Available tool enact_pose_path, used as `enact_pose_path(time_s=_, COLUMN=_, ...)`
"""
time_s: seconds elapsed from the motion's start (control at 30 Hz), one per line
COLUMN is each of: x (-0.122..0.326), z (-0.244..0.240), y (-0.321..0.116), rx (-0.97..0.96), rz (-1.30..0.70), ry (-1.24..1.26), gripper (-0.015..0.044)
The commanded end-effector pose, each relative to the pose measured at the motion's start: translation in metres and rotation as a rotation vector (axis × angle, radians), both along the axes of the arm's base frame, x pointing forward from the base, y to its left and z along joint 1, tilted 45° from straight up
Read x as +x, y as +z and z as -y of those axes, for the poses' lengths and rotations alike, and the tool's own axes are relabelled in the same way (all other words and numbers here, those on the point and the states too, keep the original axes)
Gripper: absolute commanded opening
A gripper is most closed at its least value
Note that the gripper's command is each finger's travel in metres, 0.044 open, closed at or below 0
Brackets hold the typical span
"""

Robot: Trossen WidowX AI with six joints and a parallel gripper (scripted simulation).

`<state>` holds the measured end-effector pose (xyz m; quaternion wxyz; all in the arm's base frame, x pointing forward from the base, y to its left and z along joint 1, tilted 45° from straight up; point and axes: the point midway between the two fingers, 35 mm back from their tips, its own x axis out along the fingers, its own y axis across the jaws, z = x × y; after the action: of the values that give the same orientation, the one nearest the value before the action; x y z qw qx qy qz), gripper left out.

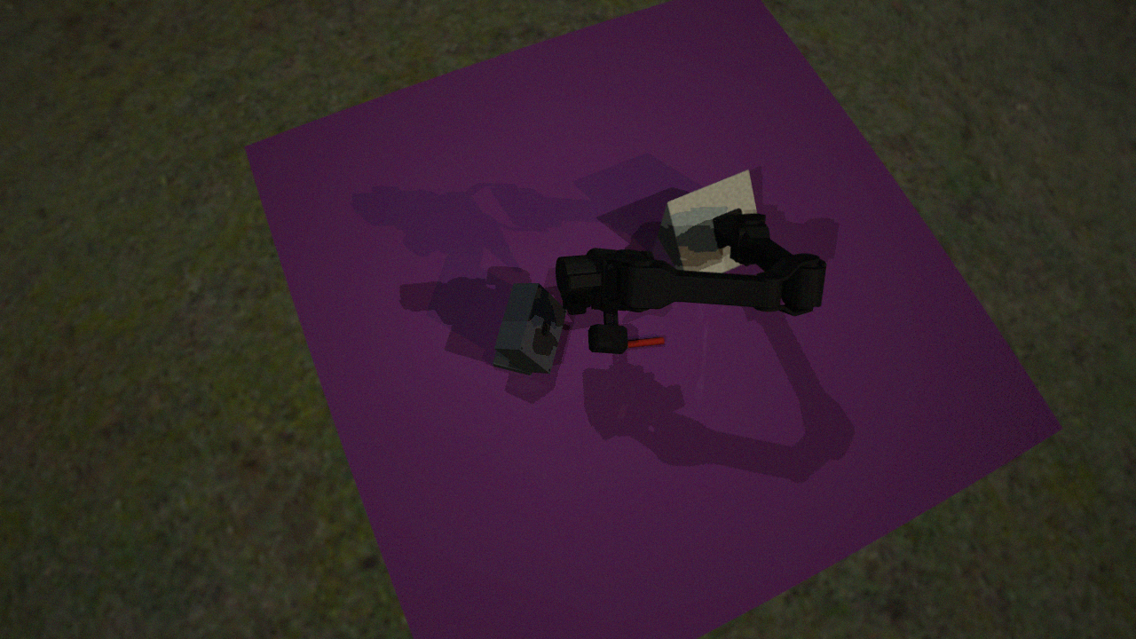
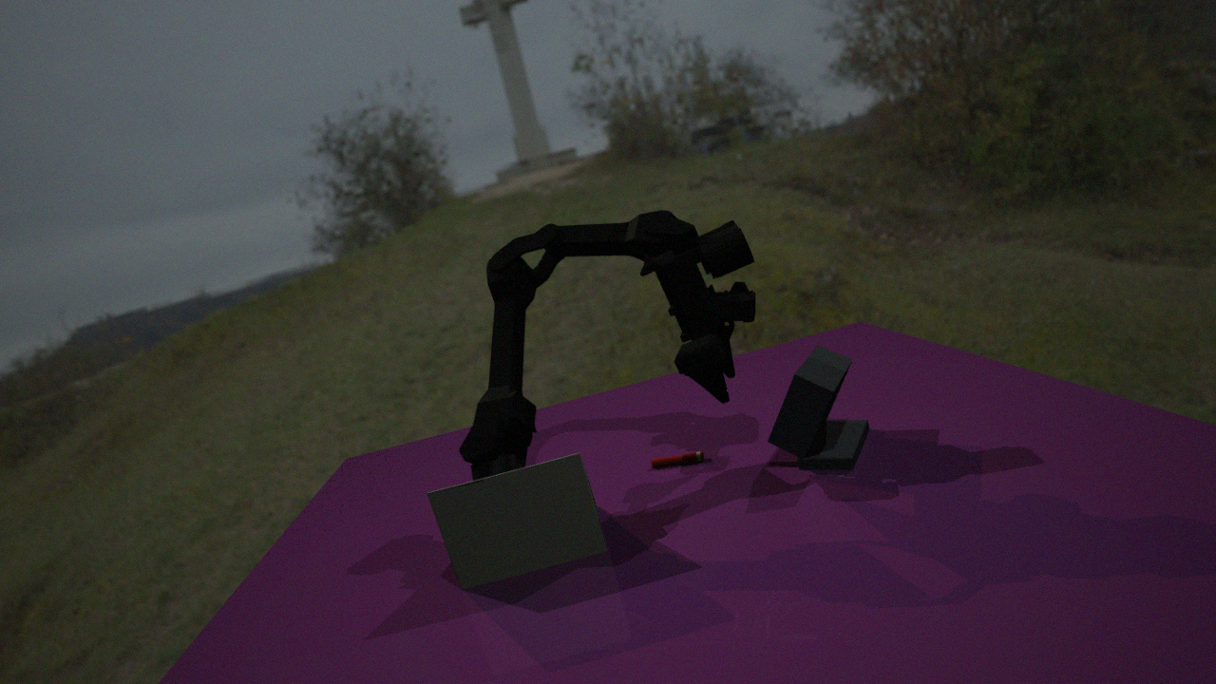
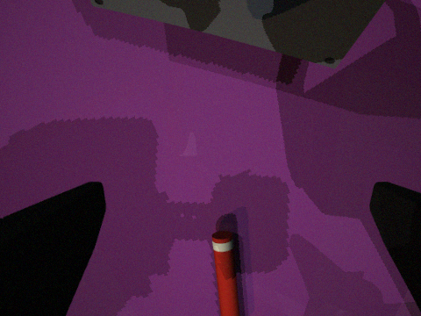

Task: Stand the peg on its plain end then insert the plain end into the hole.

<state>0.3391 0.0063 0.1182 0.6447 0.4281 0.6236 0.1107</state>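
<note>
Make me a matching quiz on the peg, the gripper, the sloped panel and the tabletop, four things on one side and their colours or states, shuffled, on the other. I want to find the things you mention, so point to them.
Things
1. Peg [image 1: 645, 342] [image 2: 675, 460] [image 3: 228, 281]
2. Gripper [image 1: 605, 310] [image 2: 730, 388] [image 3: 240, 196]
3. Sloped panel [image 1: 520, 321] [image 2: 803, 412] [image 3: 241, 31]
4. Tabletop [image 1: 556, 493] [image 2: 935, 612] [image 3: 123, 96]

Colours or states
A. Grey, leaning over a flat base
B. Purple, crossed by shadows
C. Lying down, red with a white band
D. Black, open, gripping nothing

Right pairs: 1-C, 2-D, 3-A, 4-B
</note>
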Motion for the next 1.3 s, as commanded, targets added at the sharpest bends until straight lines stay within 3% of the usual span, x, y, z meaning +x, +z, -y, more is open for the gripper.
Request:
enact_pose_path(time_s=0.0, x=-0.028, z=-0.024, y=0.001, rx=-0.003, rz=-0.035, ry=0.106, gripper=0.0440)
enact_pose_path(time_s=0.17, x=-0.058, z=-0.047, y=0.004, rx=0.002, rz=-0.067, ry=0.217, gripper=0.0440)
enact_pose_path(time_s=1.27, x=-0.055, z=-0.080, y=-0.031, rx=-0.001, rz=-0.067, ry=0.217, gripper=0.0440)
